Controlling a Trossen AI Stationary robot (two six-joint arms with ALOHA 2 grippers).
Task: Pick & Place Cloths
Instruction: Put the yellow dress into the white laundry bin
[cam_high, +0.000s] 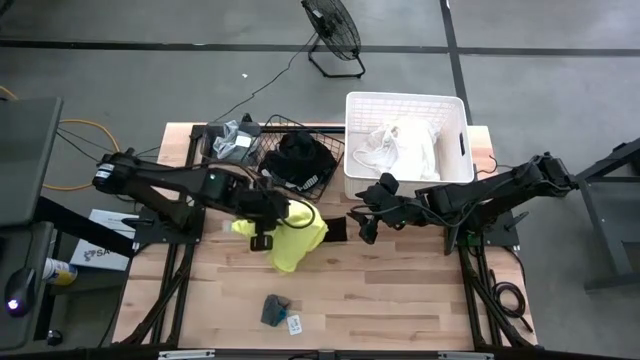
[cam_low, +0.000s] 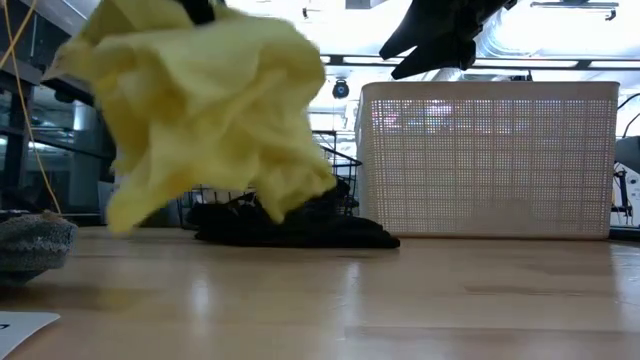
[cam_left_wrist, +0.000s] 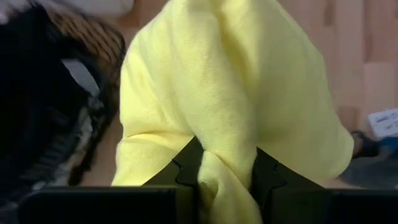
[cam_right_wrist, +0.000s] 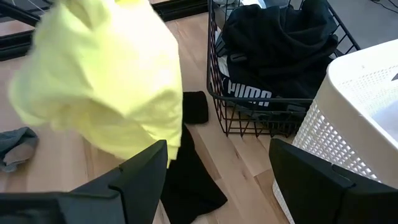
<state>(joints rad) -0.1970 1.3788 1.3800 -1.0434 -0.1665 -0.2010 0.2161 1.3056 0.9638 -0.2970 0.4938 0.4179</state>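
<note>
My left gripper (cam_high: 268, 222) is shut on a neon yellow cloth (cam_high: 290, 240) over the middle of the table; the cloth hangs in the air in the low view (cam_low: 200, 110). My right gripper (cam_high: 362, 220) is open and empty, just right of the cloth and above a black cloth (cam_right_wrist: 189, 180) lying flat on the wood. Black garments with white lettering (cam_right_wrist: 273, 62) fill the black wire basket (cam_high: 300, 155). White cloths (cam_high: 400, 145) lie in the white tub (cam_high: 405, 140). A grey cloth (cam_high: 275, 308) rests on the near table. My left gripper pinches a bunched fold of the yellow cloth (cam_left_wrist: 224, 168) between its two fingers (cam_left_wrist: 186, 168), several layers thick. The cloth is lifted clear of the table and hangs below the fingers in loose, slack folds (cam_low: 210, 150).
A small white card (cam_high: 295, 323) lies by the grey cloth near the front edge. A grey garment (cam_high: 232, 140) sits at the far left beside the basket. Bare wood spreads across the near half of the table (cam_high: 400, 290). A fan (cam_high: 335, 30) stands on the floor beyond.
</note>
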